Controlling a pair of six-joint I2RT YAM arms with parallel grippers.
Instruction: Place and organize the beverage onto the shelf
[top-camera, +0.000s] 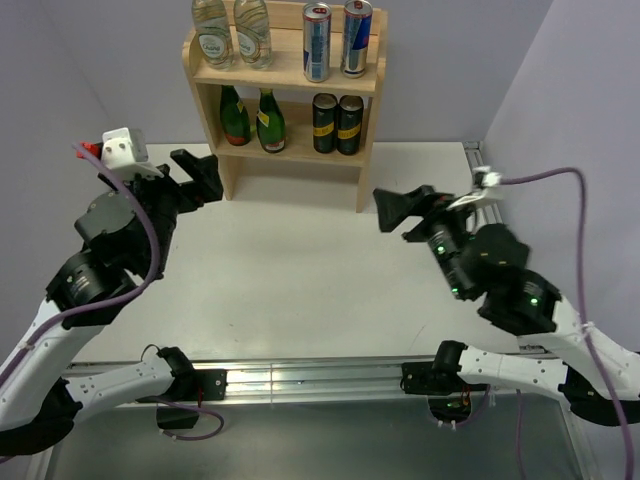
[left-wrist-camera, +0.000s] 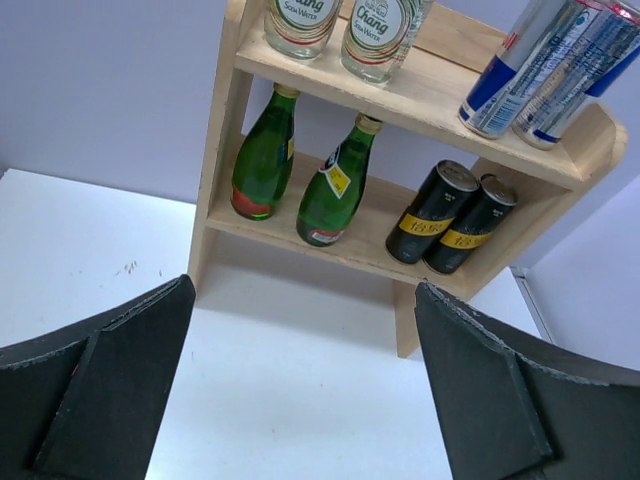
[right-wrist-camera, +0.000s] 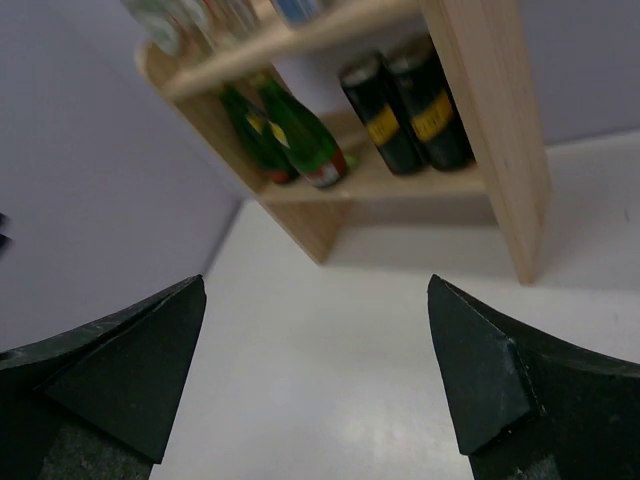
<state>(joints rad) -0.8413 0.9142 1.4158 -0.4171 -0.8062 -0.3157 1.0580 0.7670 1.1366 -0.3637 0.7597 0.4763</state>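
— What are your grippers holding?
— Nothing. My left gripper (top-camera: 212, 178) and my right gripper (top-camera: 386, 211) both hang over the white table (top-camera: 300, 285), jaws spread wide.
— Which is nearer the rack?
— The left. It is just beside the left panel of the light two-tier wooden shelf (top-camera: 366, 170) ahead of me. The right is a little short of the right panel.
— And the drinks?
— All stand upright on it. The dark green glass bottles (top-camera: 236, 115) and black-and-gold cans (top-camera: 325, 123) are below. The clear glass bottles (top-camera: 211, 30) and slim silver-and-blue cans (top-camera: 317, 42) are on top. I judge there's nothing more to fetch.
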